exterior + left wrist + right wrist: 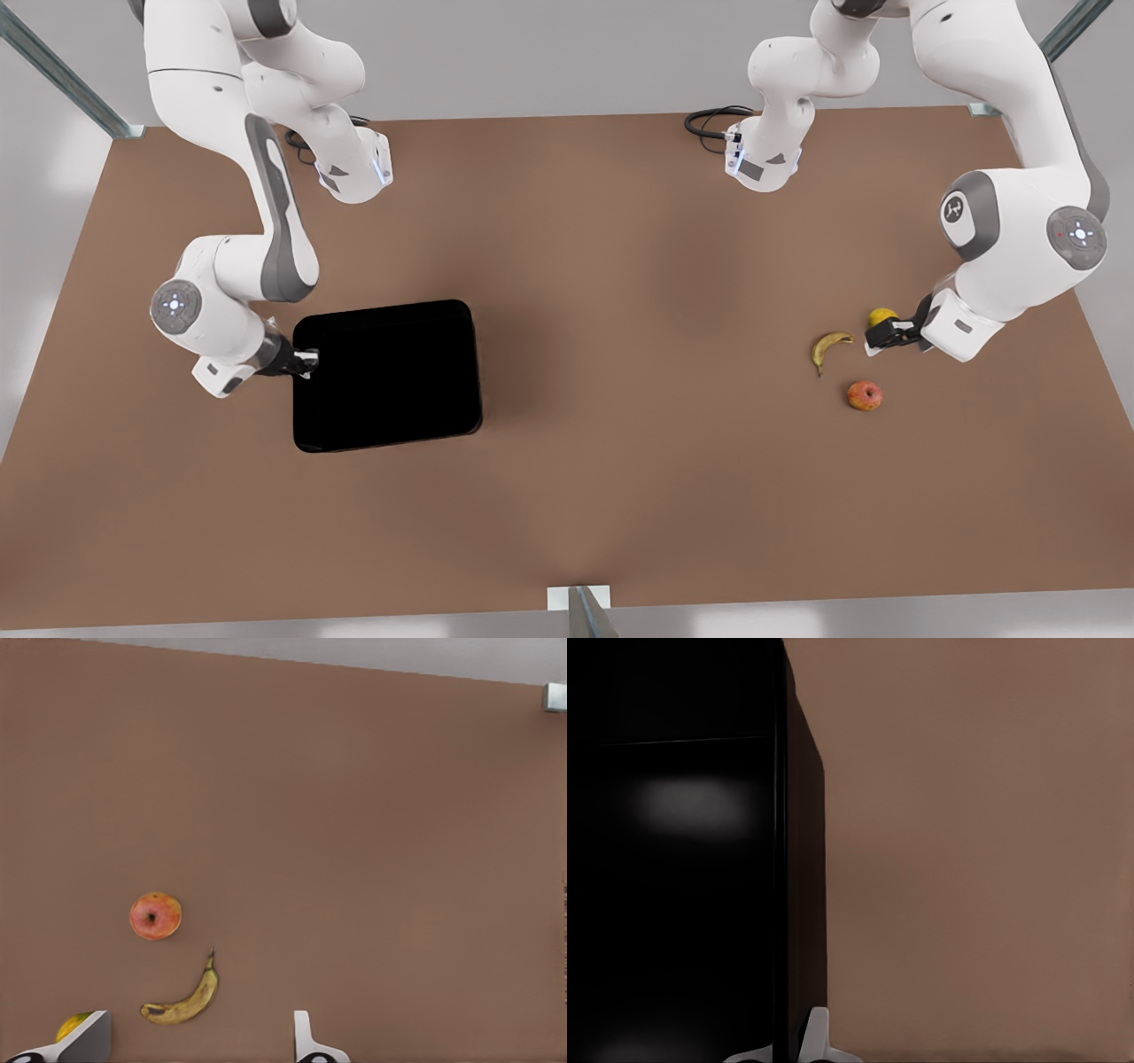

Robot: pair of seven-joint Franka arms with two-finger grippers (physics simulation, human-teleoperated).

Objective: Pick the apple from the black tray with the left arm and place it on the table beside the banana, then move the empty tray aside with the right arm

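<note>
Apple [865, 395] lies on the table [620, 354] near the banana [830, 347], toward its right edge in the front view. Left gripper [873, 338] spread above; right gripper [309, 361] pinching the tray [390, 377] rim.

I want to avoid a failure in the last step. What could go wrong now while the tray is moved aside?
1. The right gripper pinches only the thin rim of the black tray at one edge, so the tray may slip or swivel.
2. The left gripper, open, hangs close to the yellow-orange fruit and the banana; pulling away carelessly could knock them. The apple lies free and might roll.
</note>
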